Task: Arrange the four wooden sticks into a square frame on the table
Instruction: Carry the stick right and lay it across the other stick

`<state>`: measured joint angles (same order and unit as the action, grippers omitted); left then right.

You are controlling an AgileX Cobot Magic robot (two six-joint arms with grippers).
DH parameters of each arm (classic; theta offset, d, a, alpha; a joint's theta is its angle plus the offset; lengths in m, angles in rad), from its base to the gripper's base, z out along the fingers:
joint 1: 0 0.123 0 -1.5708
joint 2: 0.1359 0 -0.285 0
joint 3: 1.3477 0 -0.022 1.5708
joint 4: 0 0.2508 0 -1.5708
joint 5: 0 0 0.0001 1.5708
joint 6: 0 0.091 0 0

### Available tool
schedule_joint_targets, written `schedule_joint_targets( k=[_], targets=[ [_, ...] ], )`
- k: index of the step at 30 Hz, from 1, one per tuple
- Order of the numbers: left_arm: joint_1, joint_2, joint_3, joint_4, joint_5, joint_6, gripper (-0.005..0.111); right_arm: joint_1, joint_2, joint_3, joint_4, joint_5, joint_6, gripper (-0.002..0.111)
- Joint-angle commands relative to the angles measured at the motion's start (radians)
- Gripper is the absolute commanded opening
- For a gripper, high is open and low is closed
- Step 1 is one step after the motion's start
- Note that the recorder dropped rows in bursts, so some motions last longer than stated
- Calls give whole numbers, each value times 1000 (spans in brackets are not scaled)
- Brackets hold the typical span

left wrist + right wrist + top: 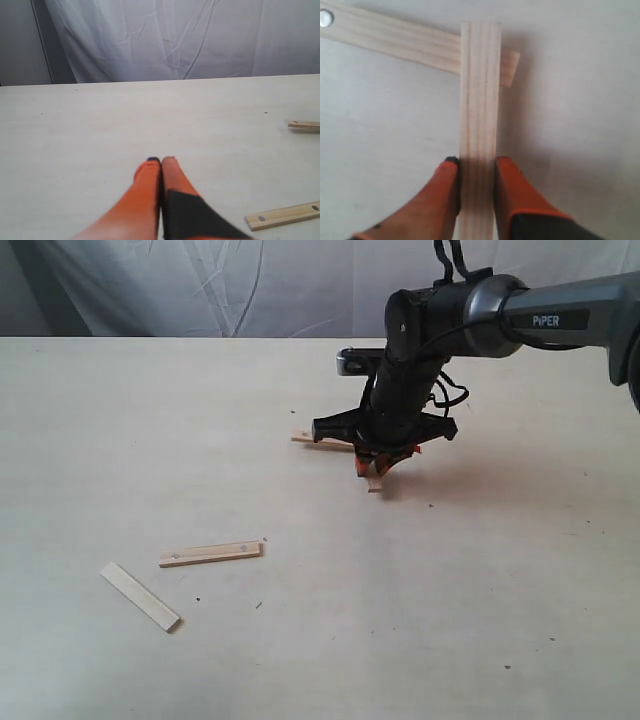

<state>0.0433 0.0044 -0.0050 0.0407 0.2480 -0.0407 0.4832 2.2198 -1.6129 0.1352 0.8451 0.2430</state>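
- One surface [480,620] carries everything.
- Toward its far edge, the right end effector [477,162] pinches the held stick [479,90] across the crossing stick [395,37]; a crooked release could skew their corner.
- Closed and empty: the left end effector [161,161].
- Toward the front-left corner: the holed stick [211,554] and the plain stick [139,596].

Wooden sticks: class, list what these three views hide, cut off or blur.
Exterior view: the held stick is mostly hidden behind the right arm's wrist; the left arm is out of frame.
Right wrist view: that stick runs out of frame between the right fingers; the crossed stick is cut by the frame edge; touching or hovering, unclear.
Left wrist view: a farther stick is cut by the frame edge; the left fingers are blurred.
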Motion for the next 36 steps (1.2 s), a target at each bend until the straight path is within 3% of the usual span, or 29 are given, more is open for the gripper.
schedule_joint_targets(
  k=[1,4,11,14,22,27,31,36],
  targets=[
    [-6,-4,5,1,-12,-2,0,-4,-3,6,-28,-18,21,0],
    [-6,-4,5,1,-12,-2,0,-4,6,6,-38,-18,46,4],
    [-6,-4,5,1,-12,-2,0,-4,12,6,-40,-20,71,34],
    [-6,-4,5,1,-12,-2,0,-4,6,6,-40,-20,73,39],
    [-6,-4,5,1,-12,-2,0,-6,-93,-24,-35,42,-26,36],
    [-6,-4,5,1,-12,-2,0,-37,-121,-11,9,74,-68,0],
    [-6,-4,5,1,-12,-2,0,-53,-152,51,83,58,-98,3],
    [-6,-4,5,1,-12,-2,0,-31,-230,167,157,-7,-212,16]
  ],
)
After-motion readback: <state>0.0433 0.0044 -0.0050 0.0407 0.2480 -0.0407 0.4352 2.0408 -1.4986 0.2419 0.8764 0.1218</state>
